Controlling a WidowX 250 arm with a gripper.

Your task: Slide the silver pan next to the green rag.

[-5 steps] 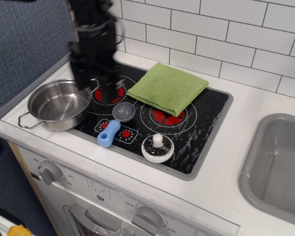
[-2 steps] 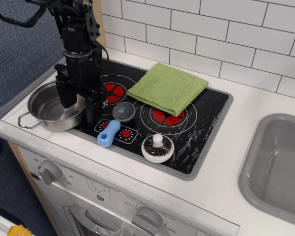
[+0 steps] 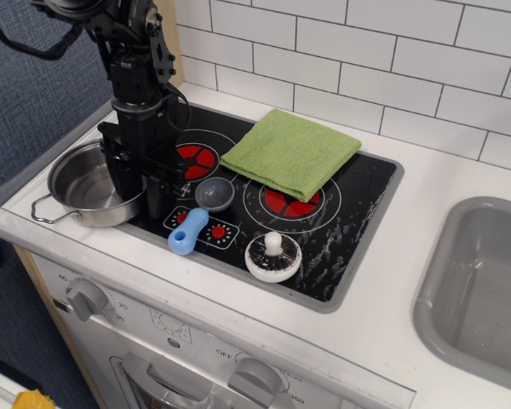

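The silver pan (image 3: 78, 184) sits at the left edge of the black hob (image 3: 358, 213), partly on the white counter, with one wire loop handle pointing front left. The green rag (image 3: 291, 152) lies folded on the hob's back middle, over the right burner's far side. My gripper (image 3: 140, 192) hangs straight down over the pan's right rim. Its jaws stand apart: one finger (image 3: 122, 177) is inside the pan, the other (image 3: 158, 199) outside on the hob. The arm hides the pan's right side and far handle.
A small grey scoop (image 3: 215, 193) sits just right of my gripper. Its blue plastic handle points to the front. A round white-and-black brush is at the hob's front. A grey sink (image 3: 485, 281) is at the right, a tiled wall behind.
My gripper has come down from above the pan to straddle its right rim, and shifted slightly right. The pan and rag have not moved.
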